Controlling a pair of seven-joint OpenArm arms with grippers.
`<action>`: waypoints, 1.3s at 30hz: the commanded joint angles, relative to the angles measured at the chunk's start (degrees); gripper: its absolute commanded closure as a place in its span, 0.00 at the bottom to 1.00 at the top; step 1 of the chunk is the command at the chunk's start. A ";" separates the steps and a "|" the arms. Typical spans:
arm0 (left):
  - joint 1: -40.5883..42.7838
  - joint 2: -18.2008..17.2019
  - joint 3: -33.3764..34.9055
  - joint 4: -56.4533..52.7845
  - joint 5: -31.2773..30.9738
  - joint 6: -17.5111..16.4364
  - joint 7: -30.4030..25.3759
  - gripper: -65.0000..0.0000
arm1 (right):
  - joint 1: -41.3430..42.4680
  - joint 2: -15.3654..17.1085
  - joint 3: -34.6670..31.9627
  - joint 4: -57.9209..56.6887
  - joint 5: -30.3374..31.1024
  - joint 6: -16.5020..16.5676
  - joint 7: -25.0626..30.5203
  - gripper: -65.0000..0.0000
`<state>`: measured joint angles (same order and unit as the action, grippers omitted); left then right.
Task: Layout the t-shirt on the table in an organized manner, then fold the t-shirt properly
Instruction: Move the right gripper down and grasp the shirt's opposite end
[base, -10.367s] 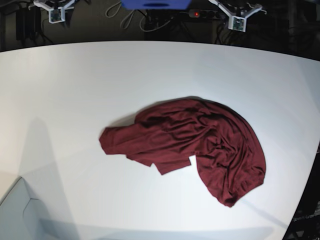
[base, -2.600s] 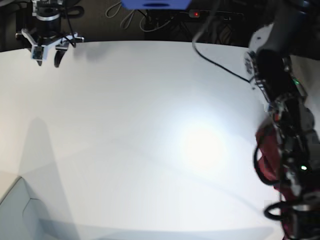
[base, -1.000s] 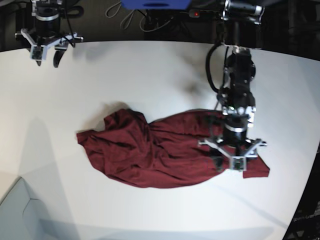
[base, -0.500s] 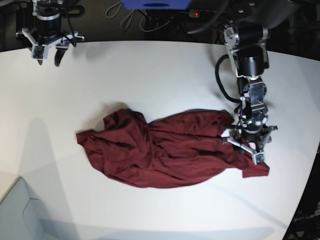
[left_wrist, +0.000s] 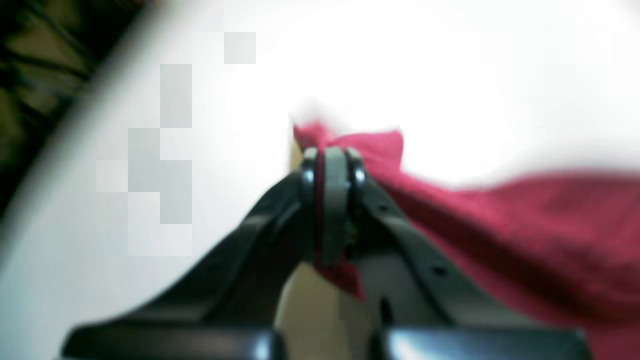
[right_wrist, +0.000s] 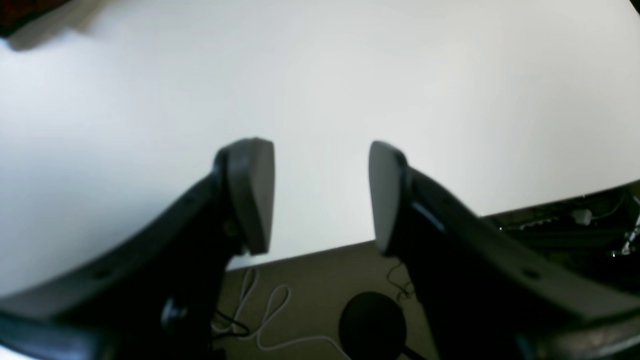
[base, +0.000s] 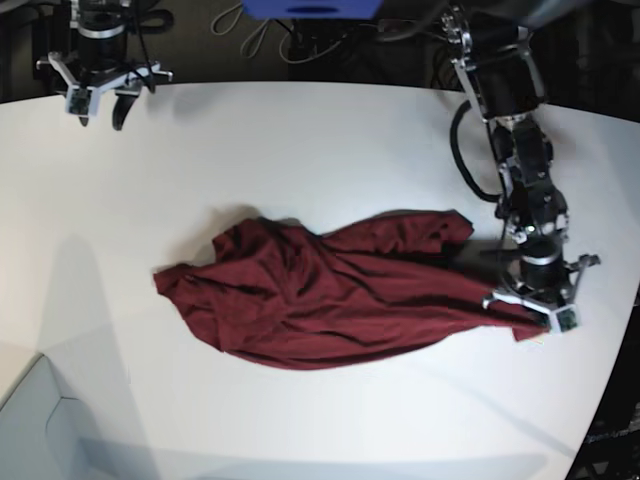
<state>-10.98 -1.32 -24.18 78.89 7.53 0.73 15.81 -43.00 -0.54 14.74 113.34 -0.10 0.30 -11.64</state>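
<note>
We see the t-shirt (base: 330, 295), dark maroon and plain, lying crumpled in a long, wrinkled heap across the middle of the white table (base: 300, 150), stretched from lower left toward the right edge. Its right end tapers to a point. In the blurred left wrist view, that corner (left_wrist: 360, 145) seems pinched and drawn taut above the tabletop.
</note>
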 joint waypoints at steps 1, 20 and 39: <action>-0.23 0.66 0.40 5.81 -0.63 -0.60 -2.06 1.00 | -0.38 0.05 -0.28 0.90 -0.21 0.01 1.48 0.53; 29.05 -8.74 0.23 24.54 -20.94 -0.60 -1.88 1.00 | 0.15 0.05 -3.97 0.55 -0.12 0.01 1.48 0.53; 27.03 -12.70 -9.97 8.71 -37.55 -0.51 -1.79 0.77 | 20.37 8.40 -14.87 0.55 -0.21 7.40 -12.05 0.52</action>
<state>16.29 -13.15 -33.85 86.37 -29.95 0.21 15.53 -22.63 7.70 -0.40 112.77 -0.30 7.70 -25.19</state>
